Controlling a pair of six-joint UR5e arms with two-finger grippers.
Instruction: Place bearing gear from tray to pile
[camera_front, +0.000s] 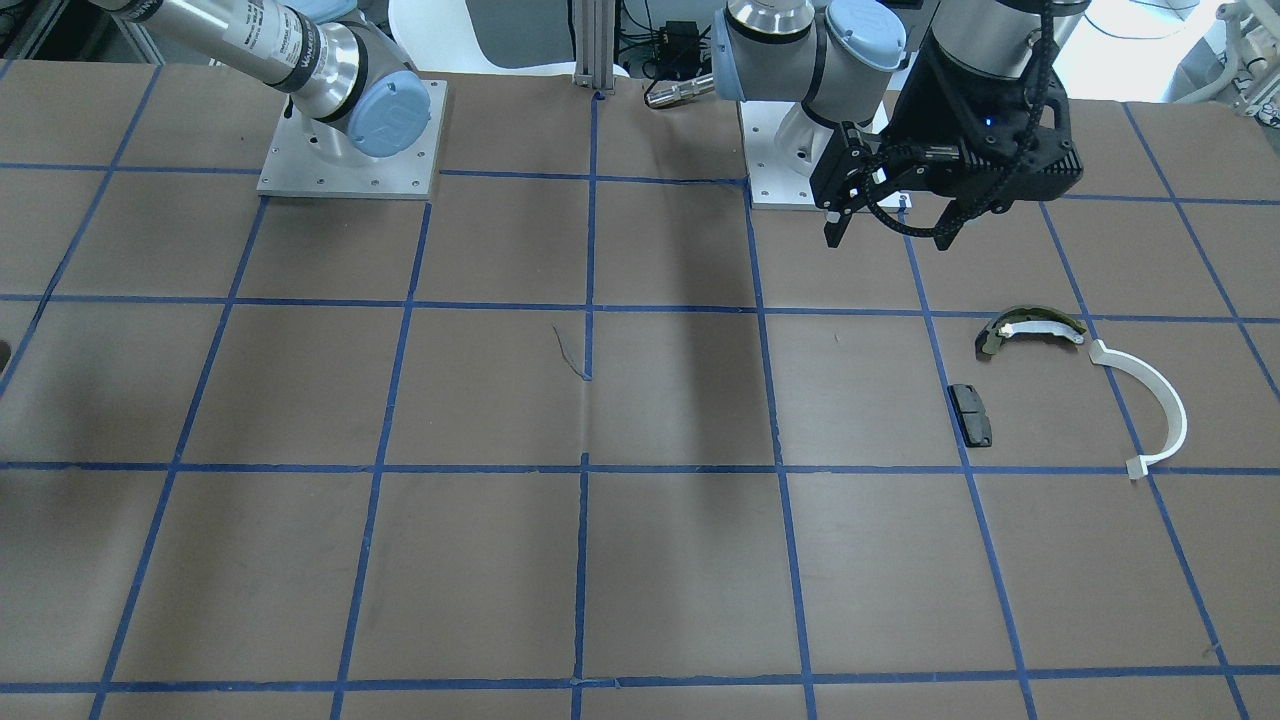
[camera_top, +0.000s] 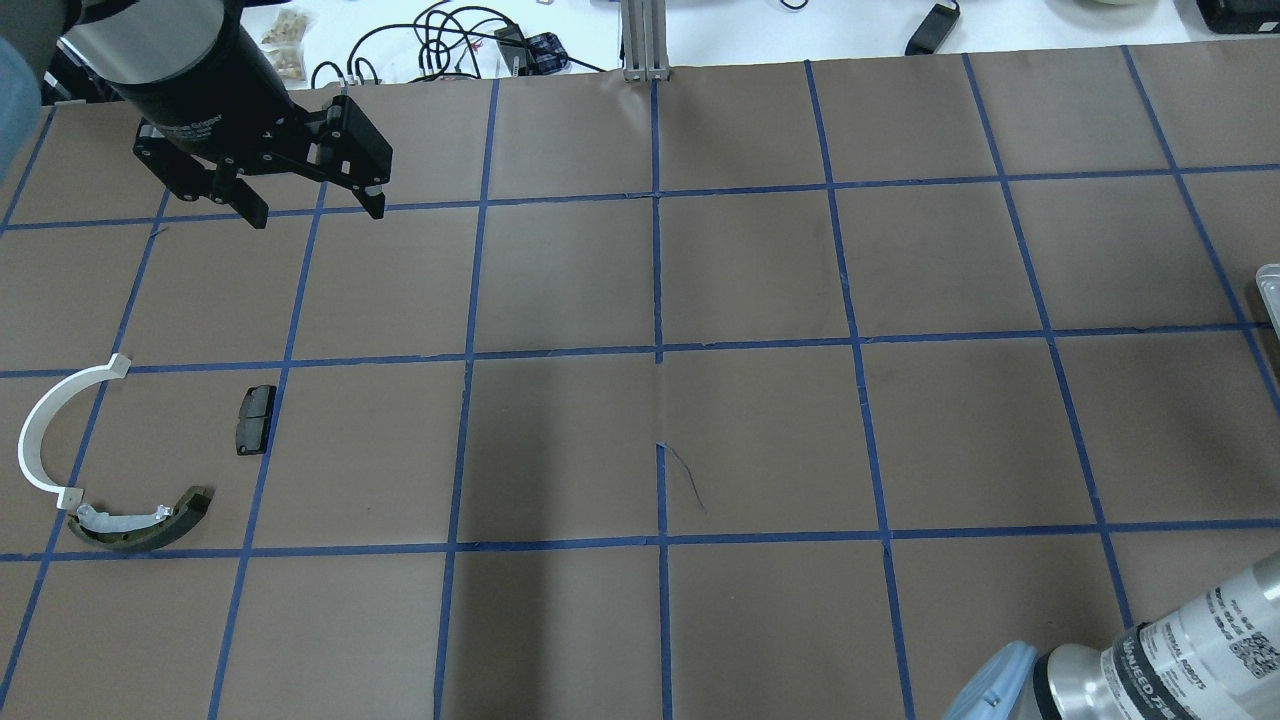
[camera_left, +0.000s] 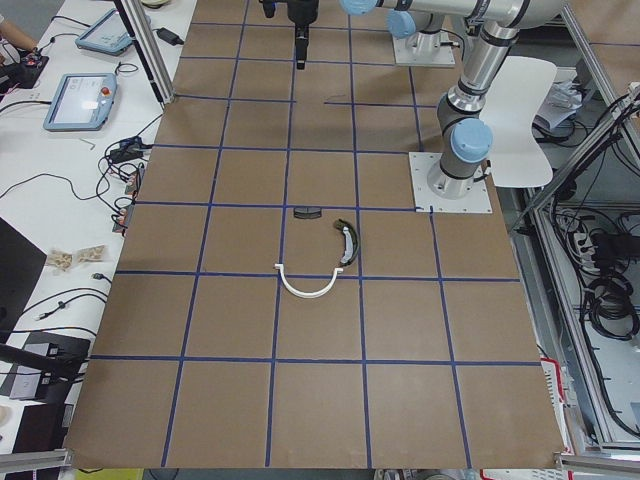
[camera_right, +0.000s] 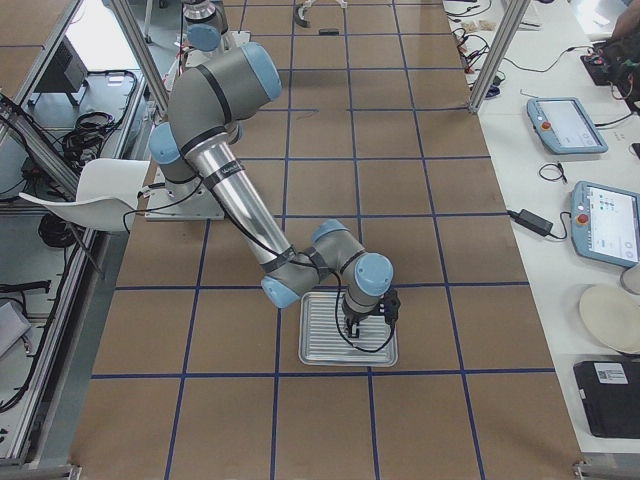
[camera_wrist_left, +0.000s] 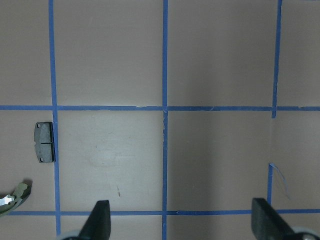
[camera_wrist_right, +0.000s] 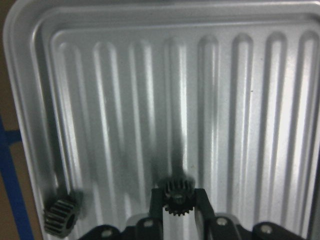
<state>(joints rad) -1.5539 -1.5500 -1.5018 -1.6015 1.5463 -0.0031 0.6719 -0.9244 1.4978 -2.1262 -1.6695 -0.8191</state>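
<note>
My right gripper hangs over the ribbed metal tray, its fingers shut on a small dark bearing gear. A second gear lies at the tray's corner. The pile lies far across the table: a white plastic arc, an olive curved shoe and a black flat pad. My left gripper is open and empty, in the air beyond the pile. In the left wrist view the pad and the tip of the shoe show at the left.
The tray sits near the table's end on my right; only its edge shows in the overhead view. The right arm reaches out over the table to it. Brown paper with blue tape grid covers the table.
</note>
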